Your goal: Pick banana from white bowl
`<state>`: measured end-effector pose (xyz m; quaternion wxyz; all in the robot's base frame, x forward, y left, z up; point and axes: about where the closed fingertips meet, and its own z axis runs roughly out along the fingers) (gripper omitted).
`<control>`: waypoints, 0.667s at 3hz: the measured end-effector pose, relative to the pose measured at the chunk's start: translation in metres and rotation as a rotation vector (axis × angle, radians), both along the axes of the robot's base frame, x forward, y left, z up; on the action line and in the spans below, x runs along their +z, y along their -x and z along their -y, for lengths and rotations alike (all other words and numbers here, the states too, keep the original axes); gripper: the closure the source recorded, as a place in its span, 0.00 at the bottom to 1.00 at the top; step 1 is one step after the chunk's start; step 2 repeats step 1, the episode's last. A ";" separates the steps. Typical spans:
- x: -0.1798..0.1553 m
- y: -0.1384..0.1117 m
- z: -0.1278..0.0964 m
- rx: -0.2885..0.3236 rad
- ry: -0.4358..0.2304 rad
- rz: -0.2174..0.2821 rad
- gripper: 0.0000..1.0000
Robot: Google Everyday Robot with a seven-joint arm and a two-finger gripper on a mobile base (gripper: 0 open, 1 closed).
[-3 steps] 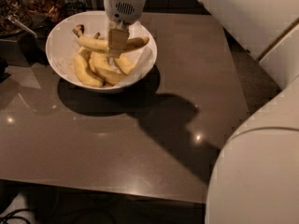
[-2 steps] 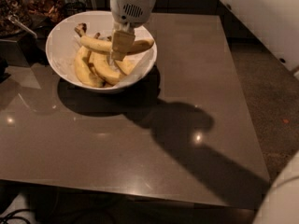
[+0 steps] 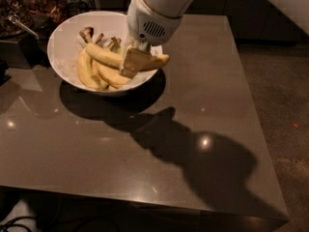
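Note:
The white bowl (image 3: pixel 60 47) stands at the back left of the table and holds several bananas. The banana (image 3: pixel 104 54), long, pale yellow and nearly straight, has a dark stub stem pointing back left. Its right tip sticks out over the bowl's right rim. My gripper (image 3: pixel 131 64) comes down from above and is shut on this banana near its right half, holding it slightly above the other bananas. One finger (image 3: pixel 134 61) covers part of the fruit. Shorter curved bananas (image 3: pixel 87 74) lie below it in the bowl.
The bowl sits on a dark glossy table (image 3: pixel 145 153), whose front and right edges are in view. Dark clutter with a spoon (image 3: pixel 21 25) stands at the back left beside the bowl. Bare floor (image 3: pixel 285 95) lies to the right.
The gripper has risen a little with the long banana in it. The banana's right tip now reaches over the bowl's rim. The arm's bulk has left the right of the view.

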<state>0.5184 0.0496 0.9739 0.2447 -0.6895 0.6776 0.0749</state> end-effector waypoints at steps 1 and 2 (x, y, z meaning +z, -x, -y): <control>-0.001 0.028 0.012 -0.020 -0.017 0.011 1.00; -0.001 0.028 0.012 -0.020 -0.017 0.011 1.00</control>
